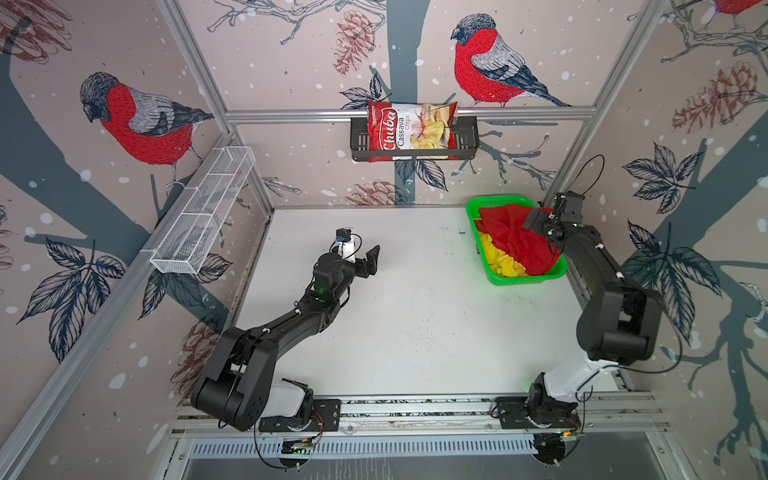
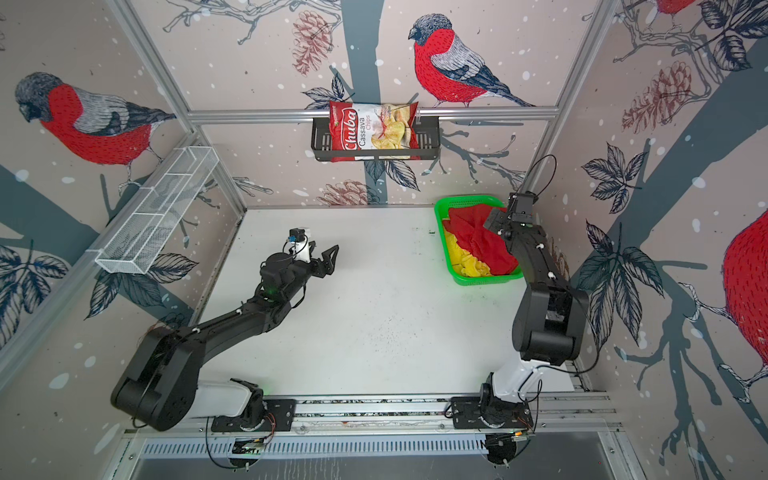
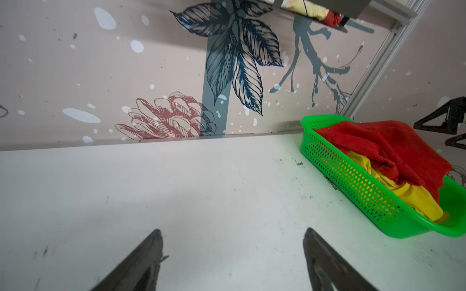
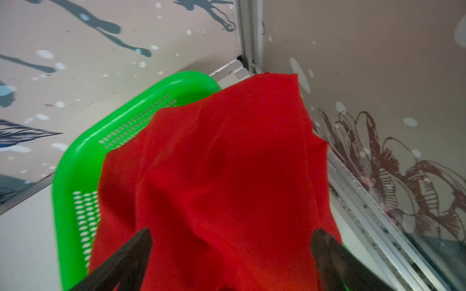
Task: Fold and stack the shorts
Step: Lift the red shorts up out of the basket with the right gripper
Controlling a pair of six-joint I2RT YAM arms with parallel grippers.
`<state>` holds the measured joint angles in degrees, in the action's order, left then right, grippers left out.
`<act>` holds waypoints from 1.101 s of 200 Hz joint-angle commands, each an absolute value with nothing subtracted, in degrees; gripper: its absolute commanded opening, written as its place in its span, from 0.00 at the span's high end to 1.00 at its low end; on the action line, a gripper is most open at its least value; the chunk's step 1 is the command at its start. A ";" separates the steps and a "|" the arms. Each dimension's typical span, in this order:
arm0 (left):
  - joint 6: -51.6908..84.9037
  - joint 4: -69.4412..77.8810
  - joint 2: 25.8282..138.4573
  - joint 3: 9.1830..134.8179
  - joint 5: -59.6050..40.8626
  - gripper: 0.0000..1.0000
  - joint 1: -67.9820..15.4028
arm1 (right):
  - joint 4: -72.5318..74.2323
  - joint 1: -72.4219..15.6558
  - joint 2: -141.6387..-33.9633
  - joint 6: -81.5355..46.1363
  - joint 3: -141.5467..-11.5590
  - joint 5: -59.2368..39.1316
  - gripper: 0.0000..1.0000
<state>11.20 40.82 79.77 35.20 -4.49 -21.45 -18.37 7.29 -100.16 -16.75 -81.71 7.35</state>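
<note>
White table (image 1: pixel 415 311); right gripper (image 4: pixel 230 233) splayed above red shorts (image 4: pixel 227 163); left gripper (image 3: pixel 232 230) splayed, empty.

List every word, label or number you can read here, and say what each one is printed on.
"Chuba": brand name on the chips bag
"Cassava": same bag
"Chips": same bag
Small print beside the brand name: too small to read
No text shows on the red shorts, the yellow shorts or the green basket
</note>
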 commanded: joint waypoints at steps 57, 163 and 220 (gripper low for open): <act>8.71 40.52 84.57 39.55 -4.45 0.14 -23.77 | -18.14 10.22 -111.49 -12.83 -89.60 7.61 0.58; 6.95 38.61 74.73 37.93 0.98 0.14 -24.57 | -11.26 3.64 -84.95 -11.85 -90.22 2.44 0.99; 6.06 29.33 69.71 41.29 7.58 0.13 -24.61 | -4.87 -8.73 -74.32 -10.14 -97.04 -6.56 1.00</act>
